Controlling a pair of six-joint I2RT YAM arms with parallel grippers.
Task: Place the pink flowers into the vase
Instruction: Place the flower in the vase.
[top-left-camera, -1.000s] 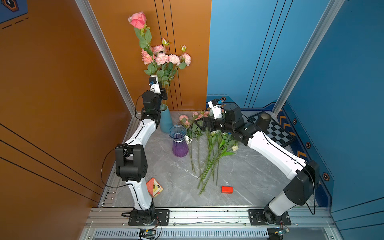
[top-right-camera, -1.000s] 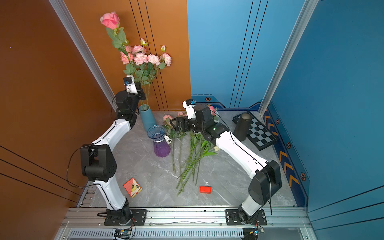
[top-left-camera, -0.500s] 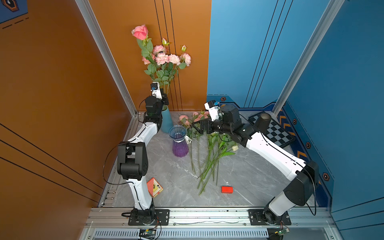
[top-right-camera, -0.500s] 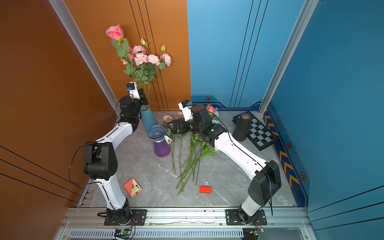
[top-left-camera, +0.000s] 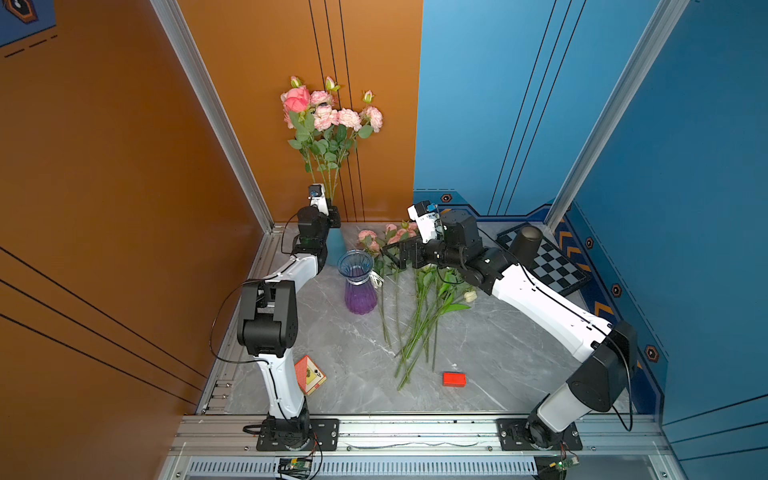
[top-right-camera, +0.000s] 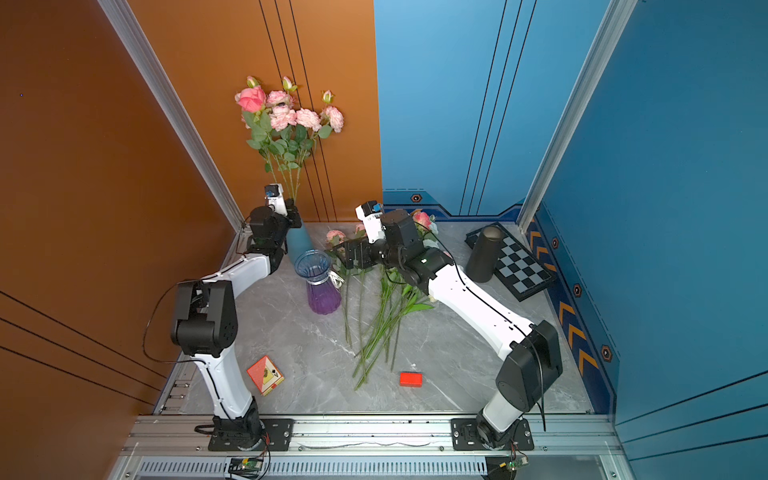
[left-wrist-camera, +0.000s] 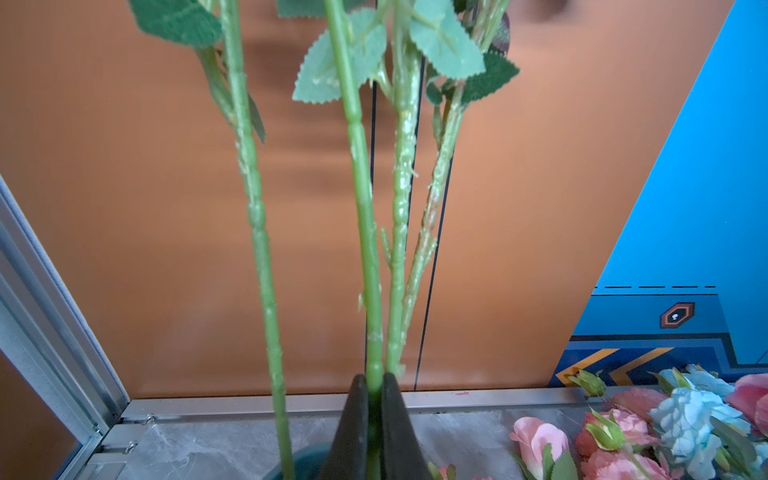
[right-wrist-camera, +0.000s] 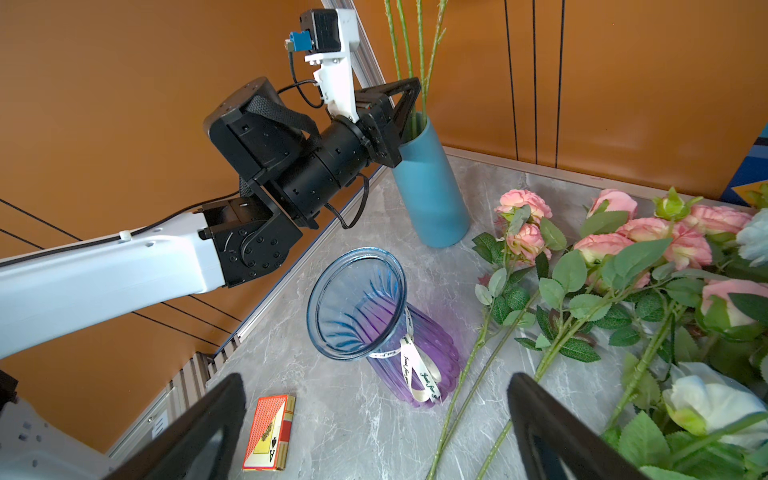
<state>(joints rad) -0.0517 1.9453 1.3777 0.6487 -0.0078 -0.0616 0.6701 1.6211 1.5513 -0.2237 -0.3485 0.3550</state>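
Observation:
Several pink flowers (top-left-camera: 332, 114) (top-right-camera: 291, 114) stand in the tall teal vase (top-left-camera: 335, 248) (right-wrist-camera: 432, 187) at the back wall. My left gripper (left-wrist-camera: 374, 380) (top-left-camera: 331, 210) is shut on one green stem (left-wrist-camera: 365, 208) just above the vase mouth; its rose head (top-left-camera: 297, 99) sits among the others. More pink flowers (top-left-camera: 386, 237) (right-wrist-camera: 528, 232) lie on the table. My right gripper (right-wrist-camera: 376, 378) (top-left-camera: 390, 254) hangs open over their stems, beside the purple vase, holding nothing.
An empty purple-and-blue glass vase (top-left-camera: 359, 286) (right-wrist-camera: 357, 307) stands in front of the teal one. White flowers (right-wrist-camera: 706, 407) and pale blue flowers (left-wrist-camera: 685, 415) lie among the pink. A card box (top-left-camera: 309, 374), red block (top-left-camera: 454, 379), black cylinder (top-left-camera: 527, 245) and chessboard (top-left-camera: 555, 266) are around.
The left gripper has lowered the held rose, so its head has dropped from high above the bunch to level with it. The right gripper shifted slightly left.

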